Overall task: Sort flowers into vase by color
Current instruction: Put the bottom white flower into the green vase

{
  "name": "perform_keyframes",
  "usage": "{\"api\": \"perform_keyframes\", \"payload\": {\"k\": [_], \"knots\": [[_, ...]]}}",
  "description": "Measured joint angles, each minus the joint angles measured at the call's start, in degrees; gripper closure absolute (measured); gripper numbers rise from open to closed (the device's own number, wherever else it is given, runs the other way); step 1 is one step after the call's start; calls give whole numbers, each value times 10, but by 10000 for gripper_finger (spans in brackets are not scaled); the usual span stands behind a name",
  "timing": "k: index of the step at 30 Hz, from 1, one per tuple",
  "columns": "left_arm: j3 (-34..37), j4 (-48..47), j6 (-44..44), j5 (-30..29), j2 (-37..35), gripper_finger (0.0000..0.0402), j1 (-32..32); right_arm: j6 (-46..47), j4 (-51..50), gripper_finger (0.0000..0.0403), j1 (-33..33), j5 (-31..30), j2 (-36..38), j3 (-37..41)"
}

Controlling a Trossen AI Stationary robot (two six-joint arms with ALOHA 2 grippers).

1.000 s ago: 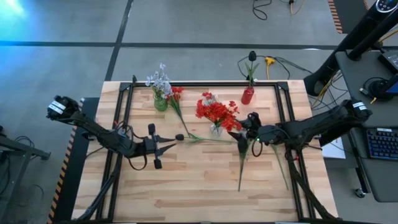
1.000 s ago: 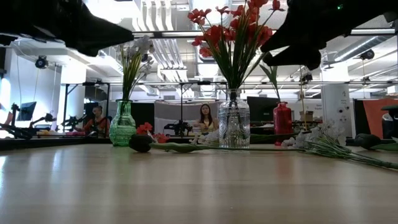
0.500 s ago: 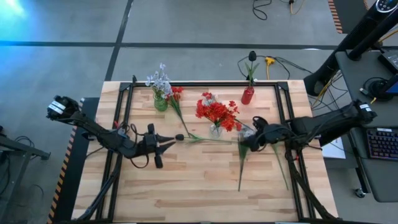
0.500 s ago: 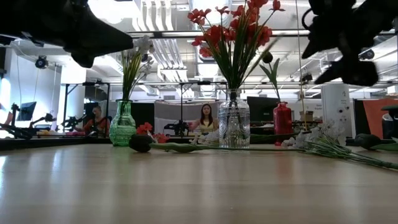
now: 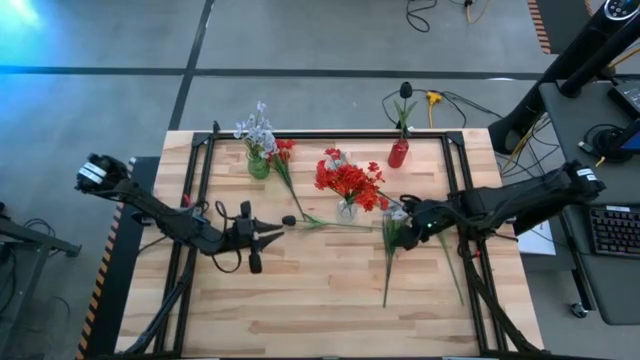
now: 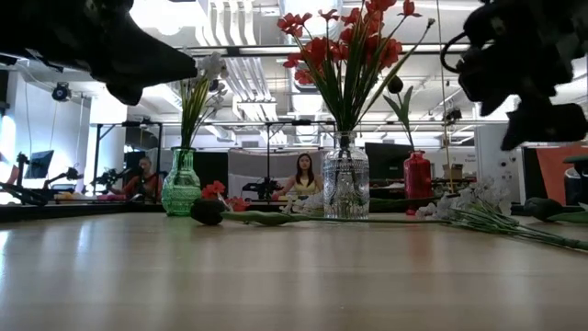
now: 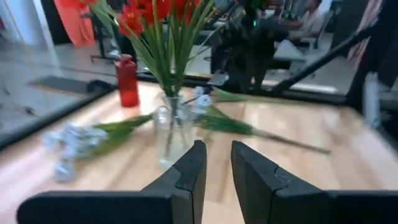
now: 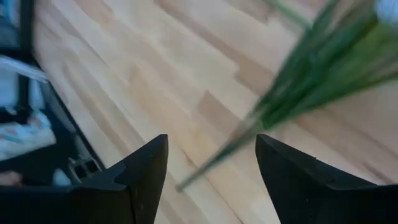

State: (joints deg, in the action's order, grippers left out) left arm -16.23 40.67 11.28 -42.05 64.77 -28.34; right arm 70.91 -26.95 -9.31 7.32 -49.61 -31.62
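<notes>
A broad stretch of bare table (image 5: pixel 300 300) is lying open along the near side, giving free passage. Farther back, the clear vase of red flowers (image 5: pixel 347 185) is standing mid-table, with the green vase (image 5: pixel 258 163) and the red vase (image 5: pixel 398 153) crowding the far edge. A dark-blossomed stem (image 5: pixel 320 222) is lying across the middle, between the left gripper (image 5: pixel 268 237) and the clear vase. The pale spray (image 5: pixel 390 245) is stretching toward the near side, under the right gripper (image 5: pixel 400 222).

Keyboard (image 5: pixel 610 230) and yellow cable (image 5: pixel 433 98) lie off the table (image 5: pixel 300 300).
</notes>
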Motion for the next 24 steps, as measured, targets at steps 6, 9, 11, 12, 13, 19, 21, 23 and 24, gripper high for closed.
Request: {"api": "perform_keyframes", "payload": {"k": [6, 9, 11, 12, 13, 19, 21, 23, 24], "knots": [[-25, 3, 71, 50, 24, 343, -9, -41, -3, 170, -12, 43, -49, -14], [-43, 2, 68, 57, 43, 343, -11, -47, -23, 170, -24, 53, -79, -37], [-54, -5, 60, 56, 59, 343, -11, -50, -62, 170, -29, 52, -101, -58], [-61, -12, 55, 56, 69, 343, -11, -50, -87, 170, -31, 51, -112, -70], [-68, -16, 51, 56, 79, 343, -11, -49, -114, 170, -33, 47, -122, -81], [-106, -61, 31, 43, 124, 343, -11, -51, -301, 170, -34, 10, -184, -149], [-125, -87, 27, 32, 135, 343, -10, -60, -349, 170, -34, -4, -194, -159], [-141, -120, 27, 12, 139, 343, -10, -57, -387, 170, -34, -14, -199, -161], [-150, -130, 27, 10, 141, 343, -10, -57, -394, 170, -34, -18, -198, -160]]}}
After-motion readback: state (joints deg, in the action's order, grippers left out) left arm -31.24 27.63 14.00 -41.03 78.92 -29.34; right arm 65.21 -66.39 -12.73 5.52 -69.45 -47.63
